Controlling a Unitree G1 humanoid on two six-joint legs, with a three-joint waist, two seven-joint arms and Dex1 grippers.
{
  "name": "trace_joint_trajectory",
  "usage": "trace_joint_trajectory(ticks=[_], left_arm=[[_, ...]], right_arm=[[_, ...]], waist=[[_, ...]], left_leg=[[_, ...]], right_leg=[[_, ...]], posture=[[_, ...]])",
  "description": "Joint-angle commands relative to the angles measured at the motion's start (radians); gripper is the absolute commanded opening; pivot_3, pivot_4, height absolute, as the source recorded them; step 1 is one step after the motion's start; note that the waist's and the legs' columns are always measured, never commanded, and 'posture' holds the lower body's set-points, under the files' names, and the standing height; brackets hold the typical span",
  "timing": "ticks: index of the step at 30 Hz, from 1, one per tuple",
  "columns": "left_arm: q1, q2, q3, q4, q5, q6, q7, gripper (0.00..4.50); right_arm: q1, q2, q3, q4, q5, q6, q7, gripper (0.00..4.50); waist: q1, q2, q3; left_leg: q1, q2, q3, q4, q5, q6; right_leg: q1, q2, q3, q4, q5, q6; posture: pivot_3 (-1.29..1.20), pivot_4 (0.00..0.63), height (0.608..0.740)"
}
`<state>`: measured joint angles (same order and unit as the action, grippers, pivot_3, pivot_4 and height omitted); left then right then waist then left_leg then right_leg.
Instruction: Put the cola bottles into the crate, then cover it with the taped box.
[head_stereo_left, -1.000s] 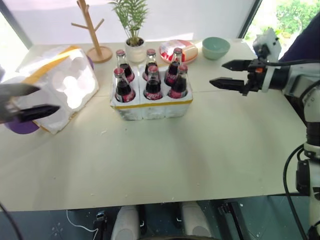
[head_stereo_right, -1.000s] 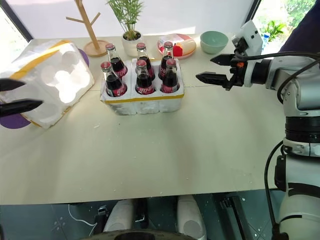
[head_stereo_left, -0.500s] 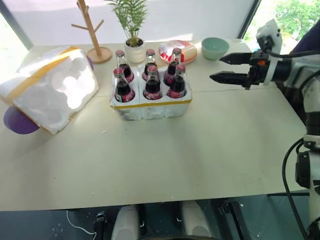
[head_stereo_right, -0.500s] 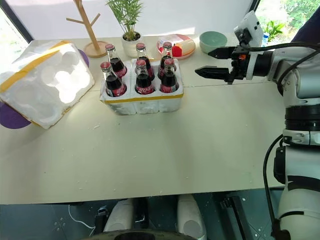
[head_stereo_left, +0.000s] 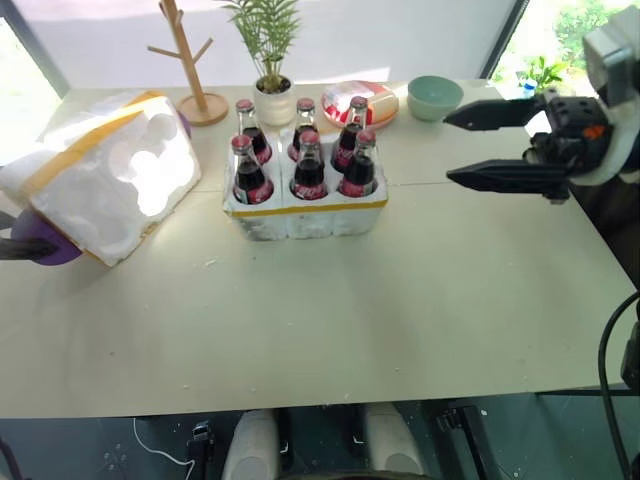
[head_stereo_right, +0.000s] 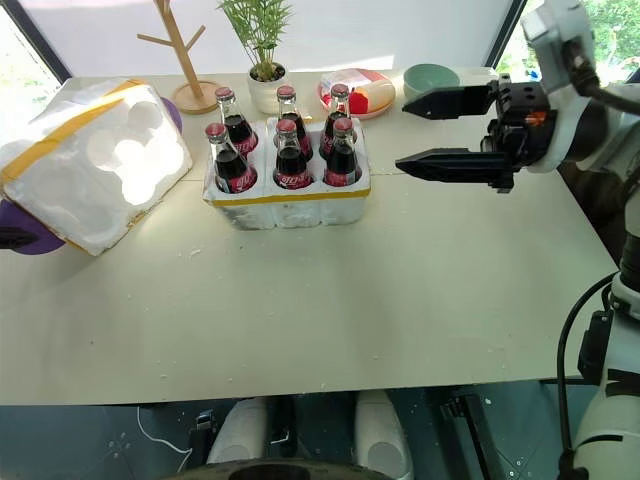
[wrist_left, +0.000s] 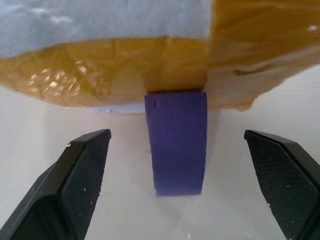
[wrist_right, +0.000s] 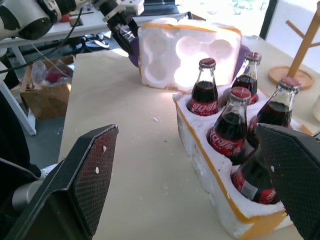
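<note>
Claws both gape wide and empty: left claw (wrist_left: 175, 165) near the taped box (head_stereo_left: 105, 170), right claw (head_stereo_right: 425, 130) beside the crate (head_stereo_right: 290, 200).

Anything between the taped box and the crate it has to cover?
Nothing visible. Bare table separates the taped box from the crate. The six cola bottles already stand in its wells, so the box must come down over their necks.
</note>
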<state>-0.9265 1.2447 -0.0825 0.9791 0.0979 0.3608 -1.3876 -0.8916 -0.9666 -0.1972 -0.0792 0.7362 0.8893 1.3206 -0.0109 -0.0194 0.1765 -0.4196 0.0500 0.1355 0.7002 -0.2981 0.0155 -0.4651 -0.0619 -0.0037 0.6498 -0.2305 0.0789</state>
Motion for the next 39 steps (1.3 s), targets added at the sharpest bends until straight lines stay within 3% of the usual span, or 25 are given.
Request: trace_joint_trajectory(ticks=[1, 4, 6, 7, 9, 10, 16, 24, 32, 39], left_arm=[[-0.084, -0.025, -0.039, 0.086, 0.055, -0.044, 0.016, 4.5], [-0.113, -0.049, -0.058, 0.141, 0.079, -0.075, 0.019, 3.12], [-0.124, -0.058, -0.062, 0.164, 0.089, -0.091, 0.024, 1.97], [-0.13, -0.06, -0.063, 0.171, 0.093, -0.096, 0.025, 1.64], [-0.138, -0.06, -0.061, 0.174, 0.097, -0.11, 0.033, 0.5], [-0.141, -0.057, -0.057, 0.17, 0.097, -0.124, 0.041, 0.29], [-0.143, -0.042, -0.001, 0.051, 0.066, -0.249, 0.131, 0.29], [-0.127, -0.129, 0.104, -0.258, 0.072, -0.57, 0.559, 0.29], [-0.039, -0.246, 0.063, -0.671, 0.118, -0.501, 0.655, 0.29], [0.01, -0.265, -0.017, -0.817, 0.313, -0.552, 0.743, 0.29]], right_arm=[[0.012, -0.021, -0.049, -0.044, 0.039, 0.01, -0.035, 4.47], [0.025, -0.026, -0.061, -0.061, 0.058, 0.017, -0.059, 4.5], [0.027, -0.028, -0.068, -0.069, 0.073, 0.024, -0.071, 4.5], [0.027, -0.029, -0.069, -0.069, 0.077, 0.024, -0.075, 4.5], [0.031, -0.034, -0.069, -0.066, 0.081, 0.027, -0.088, 4.5], [0.035, -0.037, -0.066, -0.061, 0.081, 0.03, -0.094, 4.5], [0.081, -0.072, -0.069, -0.031, 0.059, 0.02, -0.117, 4.5], [0.175, -0.103, -0.117, -0.026, 0.056, 0.015, -0.155, 4.5], [0.219, -0.102, -0.144, -0.033, 0.066, 0.026, -0.196, 4.5], [0.233, -0.094, -0.155, -0.038, 0.079, 0.029, -0.224, 4.5]], waist=[[0.0, -0.001, 0.0], [-0.002, -0.001, 0.0], [-0.003, -0.001, 0.0], [-0.003, -0.001, 0.0], [-0.002, -0.001, 0.0], [-0.002, -0.001, 0.0], [0.001, -0.002, 0.0], [0.002, -0.003, 0.0], [-0.001, -0.003, 0.0], [0.0, -0.003, -0.001]], left_leg=[[0.0, 0.0, 0.0, 0.0, 0.0, 0.0], [0.0, 0.0, 0.0, 0.0, 0.0, 0.0], [0.0, 0.0, 0.0, 0.0, 0.0, 0.0], [0.0, 0.0, -0.001, 0.0, 0.0, 0.0], [0.0, 0.0, -0.001, 0.0, 0.0, 0.0], [0.0, 0.0, -0.001, 0.0, 0.0, 0.0], [-0.001, 0.0, -0.001, 0.0, 0.0, 0.001], [-0.002, 0.0, -0.002, 0.001, 0.0, 0.001], [-0.001, 0.0, -0.001, 0.001, 0.002, -0.004], [0.0, -0.001, -0.001, 0.001, 0.003, -0.005]], right_leg=[[0.0, 0.0, 0.0, 0.0, 0.0, 0.0], [0.0, 0.0, 0.0, 0.0, 0.0, 0.0], [0.0, 0.0, 0.0, 0.0, 0.0, 0.0], [0.0, 0.0, 0.0, 0.0, 0.0, 0.0], [0.0, 0.0, 0.0, 0.0, 0.0, 0.0], [0.0, 0.0, 0.0, 0.0, 0.0, 0.0], [0.0, -0.001, 0.0, 0.0, 0.0, 0.0], [0.0, -0.002, 0.0, 0.0, 0.001, 0.001], [0.0, 0.0, 0.0, 0.0, 0.001, 0.002], [0.001, 0.0, 0.001, 0.0, 0.001, 0.002]], posture=[[0.0, 0.15, 0.74], [0.0, 0.15, 0.74], [0.0, 0.15, 0.74], [0.0, 0.15, 0.74], [0.0, 0.15, 0.74], [0.0, 0.15, 0.74], [0.0, 0.15, 0.74], [0.0, 0.15, 0.74], [0.0, 0.15, 0.74], [0.0, 0.15, 0.74]])
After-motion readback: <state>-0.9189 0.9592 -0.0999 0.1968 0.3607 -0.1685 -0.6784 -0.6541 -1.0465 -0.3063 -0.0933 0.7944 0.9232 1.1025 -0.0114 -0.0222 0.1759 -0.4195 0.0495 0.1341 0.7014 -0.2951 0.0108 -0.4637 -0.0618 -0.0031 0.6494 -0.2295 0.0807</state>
